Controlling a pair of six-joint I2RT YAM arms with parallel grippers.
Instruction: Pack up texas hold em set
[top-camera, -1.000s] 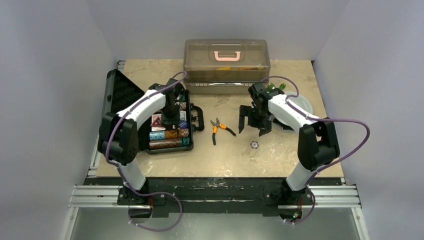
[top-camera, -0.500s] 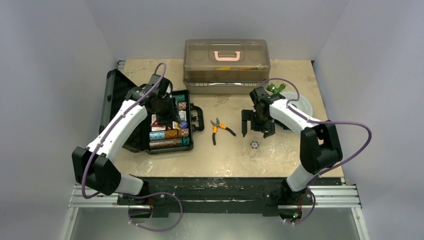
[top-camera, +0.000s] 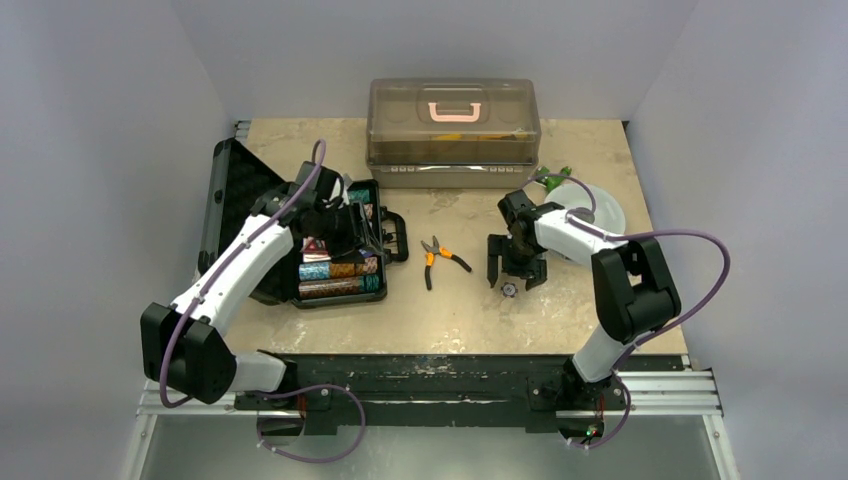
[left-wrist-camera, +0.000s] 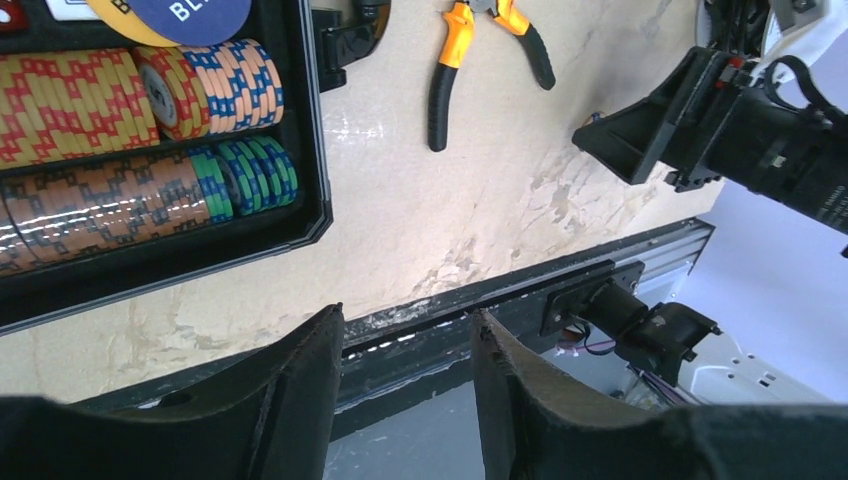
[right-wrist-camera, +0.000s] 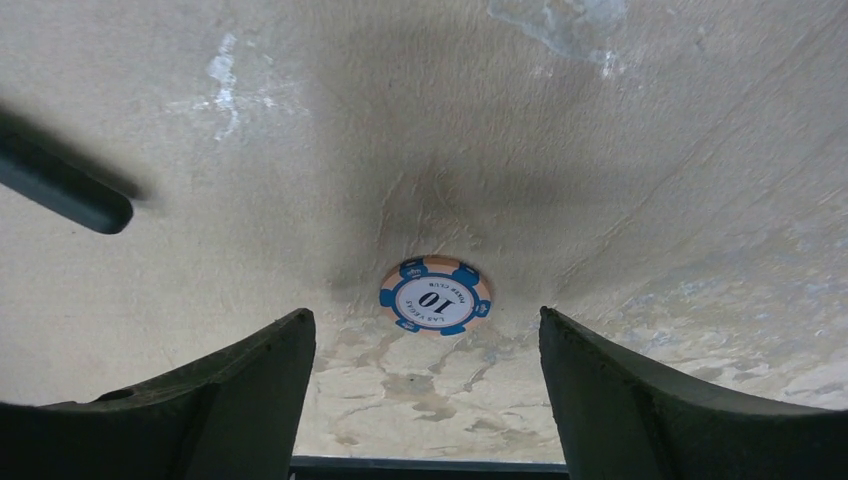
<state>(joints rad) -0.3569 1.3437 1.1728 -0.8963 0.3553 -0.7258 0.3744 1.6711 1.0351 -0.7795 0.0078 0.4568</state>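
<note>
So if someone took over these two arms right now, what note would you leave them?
Left hand: open, empty, near the small black plastic briefcase.
Right hand: open, hovering over one loose round blue-and-orange poker chip on the table.
Done: rows of chips sit in the open case.
To do: grab that chip, put it in, shut the lid.

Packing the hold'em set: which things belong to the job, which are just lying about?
Job: open black plastic case; rows of patterned chips inside; loose round blue-and-orange chip.
Lying about: orange-handled metal pliers; translucent brown plastic box with pink handle; white round plate.
</note>
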